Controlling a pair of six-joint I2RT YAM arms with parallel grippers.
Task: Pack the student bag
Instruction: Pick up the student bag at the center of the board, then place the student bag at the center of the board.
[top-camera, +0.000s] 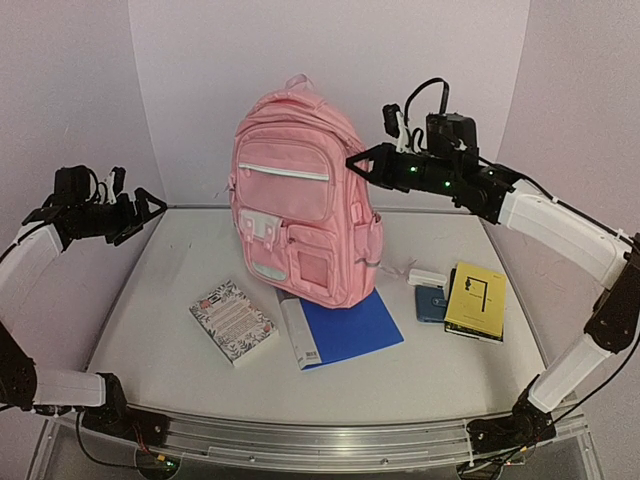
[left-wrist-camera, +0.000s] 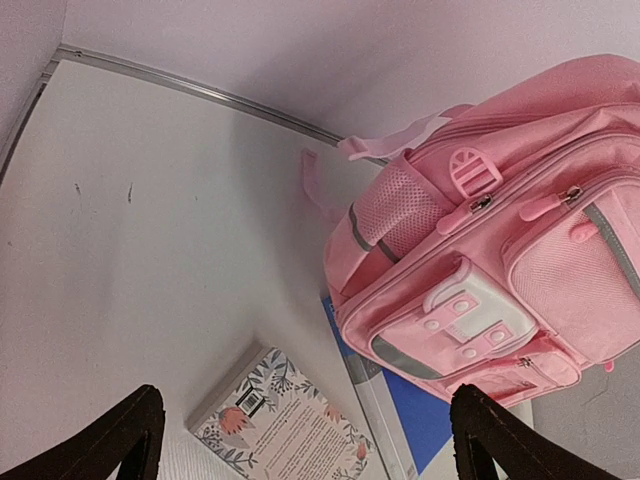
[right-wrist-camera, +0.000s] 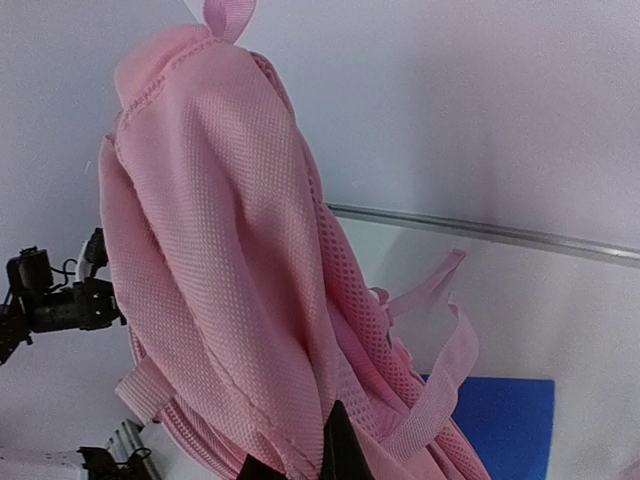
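In the top view, a metal rail (top-camera: 320, 440) is running along the bottom of the frame at the near edge of the counter (top-camera: 180, 260). Just above it, a flowered book (top-camera: 233, 320) is lying left of centre. A blue folder (top-camera: 340, 330) is lying beside it, with its far corner going under the bag (top-camera: 300, 210). The bag is standing upright at centre, pockets facing the camera. At right, a yellow book (top-camera: 476, 300) is lying beside a small blue thing (top-camera: 431, 303).

The left tool (top-camera: 148, 212) is hovering at the left edge, jaws wide apart and holding nothing, well apart from the bag. The right tool (top-camera: 358, 163) is reaching in from the upper right. It is closed, with its tip at the bag's upper right side.

In the left wrist view, the left tool (left-wrist-camera: 307, 398) is showing one dark finger in each lower corner, spread wide. Between them the flowered book (left-wrist-camera: 290, 430) and the folder (left-wrist-camera: 400, 420) are lying at bottom centre. The bag (left-wrist-camera: 520, 230) is filling the right side.

In the right wrist view, the closed tip of the right tool (right-wrist-camera: 335, 440) is pointing up from the bottom centre against the bag (right-wrist-camera: 220, 250). Whether it is pinching fabric cannot be told. A strap (right-wrist-camera: 440, 340) is hanging at right over the folder (right-wrist-camera: 505, 420).
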